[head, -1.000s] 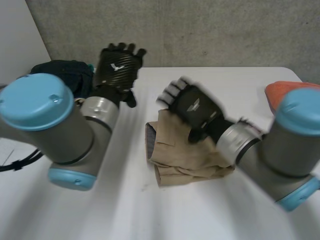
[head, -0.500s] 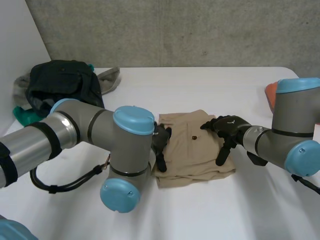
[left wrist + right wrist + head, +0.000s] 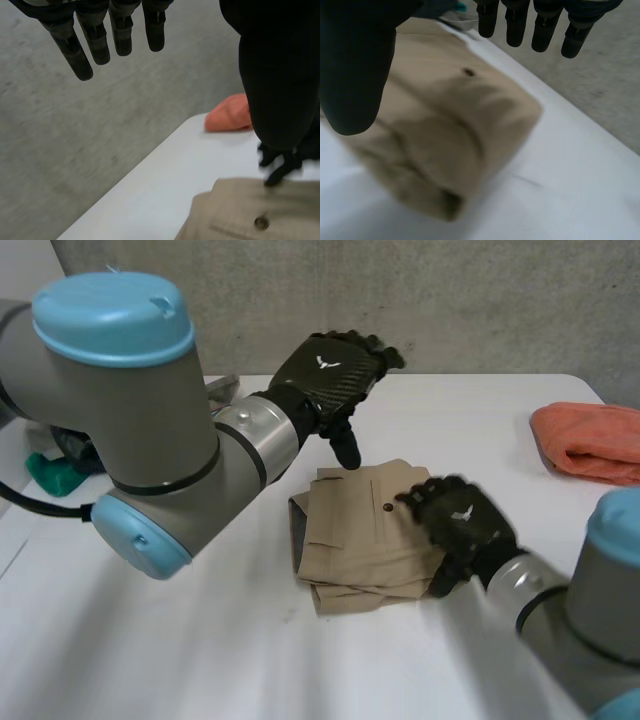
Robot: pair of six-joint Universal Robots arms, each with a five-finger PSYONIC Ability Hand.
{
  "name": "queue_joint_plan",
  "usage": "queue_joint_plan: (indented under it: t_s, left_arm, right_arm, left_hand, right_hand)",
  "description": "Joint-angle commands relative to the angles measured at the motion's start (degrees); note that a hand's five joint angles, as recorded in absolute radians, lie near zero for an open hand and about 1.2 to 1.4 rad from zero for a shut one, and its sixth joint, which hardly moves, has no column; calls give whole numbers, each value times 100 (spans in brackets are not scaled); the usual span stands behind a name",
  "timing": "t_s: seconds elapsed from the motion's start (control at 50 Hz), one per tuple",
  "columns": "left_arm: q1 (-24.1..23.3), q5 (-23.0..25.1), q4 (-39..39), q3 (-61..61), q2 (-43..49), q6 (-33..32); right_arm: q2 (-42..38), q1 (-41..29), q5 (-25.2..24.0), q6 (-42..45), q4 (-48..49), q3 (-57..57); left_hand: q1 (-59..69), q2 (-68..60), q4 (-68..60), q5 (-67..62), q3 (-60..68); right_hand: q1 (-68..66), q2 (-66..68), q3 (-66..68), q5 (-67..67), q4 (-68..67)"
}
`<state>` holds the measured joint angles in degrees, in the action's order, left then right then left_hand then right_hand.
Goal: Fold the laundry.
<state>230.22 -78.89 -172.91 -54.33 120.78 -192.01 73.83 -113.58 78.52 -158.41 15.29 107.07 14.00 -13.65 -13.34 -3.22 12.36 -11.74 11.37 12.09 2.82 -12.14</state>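
trousers (image 3: pixel 360 535): tan, folded | left hand (image 3: pixel 330 370): fingers straight, spread, above trousers' far edge | right hand (image 3: pixel 462 525): fingers straight, holding nothing, over trousers' right edge | orange cloth (image 3: pixel 590 440): well right of trousers

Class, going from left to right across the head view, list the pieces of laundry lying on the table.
teal cloth → folded beige garment → orange cloth
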Motion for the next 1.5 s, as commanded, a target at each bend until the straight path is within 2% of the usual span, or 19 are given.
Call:
queue_joint_plan:
  t_s: [0.02,0.18,0.3,0.48,0.5,0.54,0.6,0.74,0.86,0.98,1.1,1.26,1.42,1.5]
  left_arm:
    - [58,1165,557,212,24,313]
    - [49,1280,574,142,33,401]
    - [31,1280,574,124,33,401]
    - [-4,1306,574,124,16,401]
    - [-4,1306,574,124,16,410]
    - [-13,1306,574,124,16,401]
    - [-39,1341,574,115,-2,401]
    - [-74,1342,557,124,-213,410]
    - [-48,1324,469,142,-441,418]
    - [-21,1289,311,142,-608,418]
    - [-21,1280,311,107,-644,418]
    - [-21,1289,311,-139,-635,410]
    - [-22,1289,302,-377,-608,392]
    - [-30,1280,311,-386,-591,392]
  right_arm:
    - [-702,-357,-3,3,1028,358]
    - [-1300,-410,32,354,1924,174]
    - [-1476,-375,242,609,2601,-2]
    - [-1819,-366,261,583,2655,-503]
    - [-1871,-366,252,583,2655,-538]
    - [-1986,-358,234,609,2637,-679]
    - [-2047,-349,217,600,2637,-880]
    - [-1872,-270,199,539,2672,-1346]
    - [-1591,494,199,153,2672,-2304]
    - [-1801,1373,181,-567,2725,-3639]
    - [-2574,2322,-231,-1043,2743,-4791]
    - [-4391,3306,-1109,-1122,2594,-6337]
    - [-5167,4018,-1663,-1122,2453,-6577]
    - [-5221,4291,-1962,-1122,2287,-6349]
  left_hand:
    - [294,-329,-361,-372,458]
    - [328,-363,-394,-406,491]
    - [311,-346,-378,-389,475]
    - [311,-346,-378,-389,475]
    - [311,-346,-378,-389,475]
    - [311,-346,-378,-389,475]
    - [328,-363,-394,-406,491]
    - [311,-346,-378,-389,475]
    - [311,-346,-378,-389,475]
    - [311,-346,-378,-389,475]
    - [311,-346,-378,-389,475]
    - [328,-363,-394,-406,491]
    - [344,-380,-411,-423,508]
    - [344,-380,-411,-423,508]
  right_hand:
    - [174,-137,-209,-282,214]
    - [174,-137,-209,-282,214]
    - [-741,778,705,633,-701]
    - [-1346,1383,1311,1239,-1307]
    - [-1664,1702,1629,1557,-1625]
    - [-3359,3397,3324,3252,-3320]
    - [-6815,6852,6780,6708,-6775]
    - [-6826,6863,6791,6718,-6786]
    - [-6826,6863,6791,6718,-6786]
    - [-6826,6863,6791,6718,-6786]
    - [-6826,6863,6791,6718,-6786]
    - [-6826,6863,6791,6718,-6786]
    - [-6826,6863,6791,6718,-6786]
    - [-6826,6863,6791,6718,-6786]
